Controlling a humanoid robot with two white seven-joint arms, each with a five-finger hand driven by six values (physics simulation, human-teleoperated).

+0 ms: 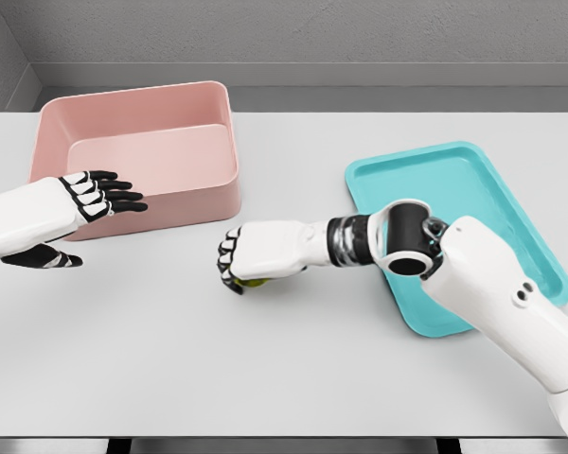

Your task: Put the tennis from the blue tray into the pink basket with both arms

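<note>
Curled black-and-white fingers (231, 263) of the right hand (256, 253) clenched over the small yellow-green tennis ball (254, 281), low above the table between the shallow turquoise plastic tray (511, 203) and the deep pink rectangular basket (208, 113). Left hand (85, 200) spread, grasping nothing, beside the basket's front wall. Possible faults: ball slipping and rolling across the smooth pale grey tabletop (284, 378) in a fumbled handover; grey walls behind.

Lighting: bright, even, diffuse, from overhead. Shadows: soft and faint on the bench (293, 369), under the right hand (251, 255) and beside the basket (151, 151). Glare: none. Focus: sharp throughout; edges undistorted.
</note>
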